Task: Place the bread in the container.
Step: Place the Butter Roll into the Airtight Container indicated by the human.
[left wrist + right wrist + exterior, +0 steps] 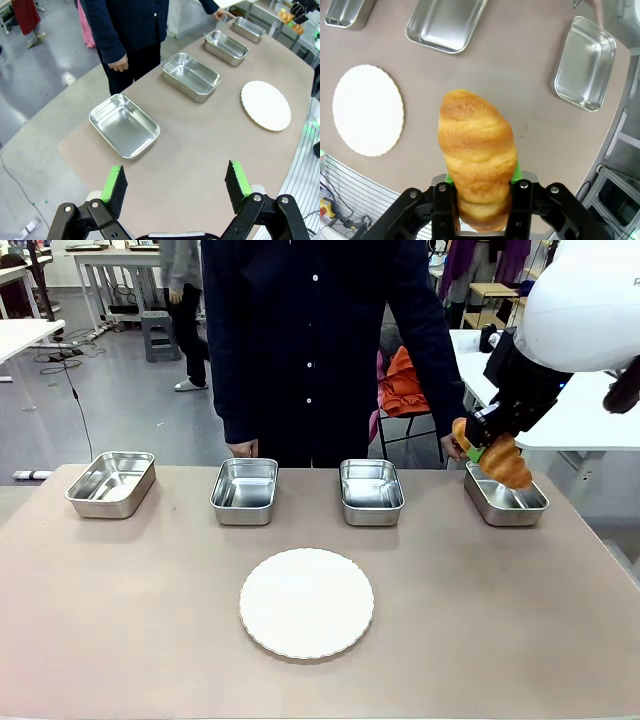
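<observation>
Matte grey-brown laminate forms the table (120,610), whose near edge and corners are cut off in the front view. Behind it a person in a dark buttoned shirt (310,340) is seen from the chest down only; one hand (241,448) rests just past the far edge, the other is largely hidden behind the right gripper (487,450) and the bread.

The round white plate (307,602), scalloped at its rim and dull in finish, lies well to the near left of that gripper. Four shiny stainless-steel trays with rounded corners and rolled rims are lined along the far edge. The container (520,508) sits beyond the right gripper, its far rim partly covered by the bread in the front view; the other three trays (371,492) (245,490) (112,482) stretch away from the tool toward the left.

The bread (503,462), golden-brown, ridged and tapering, is clamped between the right gripper's green pads and is held in the air above the table, short of the container, not touching it. In the right wrist view the bread (477,150) hides most of both green pads, and its lower end is cut off by the black gripper body.

The left gripper (175,187) is seen with its pads spread wide and nothing between them, above the table's end, the nearest tray (125,125) just ahead of its fingertips.
</observation>
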`<state>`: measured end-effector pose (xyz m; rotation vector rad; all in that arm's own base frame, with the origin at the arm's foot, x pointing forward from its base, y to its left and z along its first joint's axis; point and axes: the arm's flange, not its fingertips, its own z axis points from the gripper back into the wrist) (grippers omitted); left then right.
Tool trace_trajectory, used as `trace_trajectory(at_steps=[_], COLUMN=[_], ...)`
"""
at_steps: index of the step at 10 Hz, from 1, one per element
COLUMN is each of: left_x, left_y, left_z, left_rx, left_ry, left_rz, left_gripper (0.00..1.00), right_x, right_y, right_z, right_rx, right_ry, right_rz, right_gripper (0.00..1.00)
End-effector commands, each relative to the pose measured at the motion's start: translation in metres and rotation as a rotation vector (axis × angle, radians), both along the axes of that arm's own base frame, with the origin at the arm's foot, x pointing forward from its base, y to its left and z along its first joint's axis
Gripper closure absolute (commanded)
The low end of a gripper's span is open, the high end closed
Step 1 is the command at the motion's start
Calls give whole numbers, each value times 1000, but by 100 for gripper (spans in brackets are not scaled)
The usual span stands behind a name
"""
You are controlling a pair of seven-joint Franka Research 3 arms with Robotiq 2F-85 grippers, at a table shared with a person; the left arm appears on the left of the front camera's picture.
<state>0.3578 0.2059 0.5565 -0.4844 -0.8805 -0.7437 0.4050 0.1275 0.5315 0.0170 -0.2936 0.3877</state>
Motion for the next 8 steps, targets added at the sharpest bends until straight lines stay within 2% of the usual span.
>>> trace_trajectory(at_steps=[1,4,6,8], left_x=[-1,-1,-1,-1], left_y=[-1,-1,-1,-1], left_z=[1,1,1,1], left_rx=[-4,-4,-4,-4], left_ry=[-10,-10,-10,-10], left_rz=[-7,-7,-7,-7], left_gripper=[0,0,0,0], right_x=[26,49,82,109], right_y=[-24,-64,-99,-121], right_z=[-3,-18,-43,-66], right_rx=[16,14,28,61], right_ry=[-4,-20,-25,-16], right_rz=[-126,-243,-313,-329], right_gripper=[60,60,60,60])
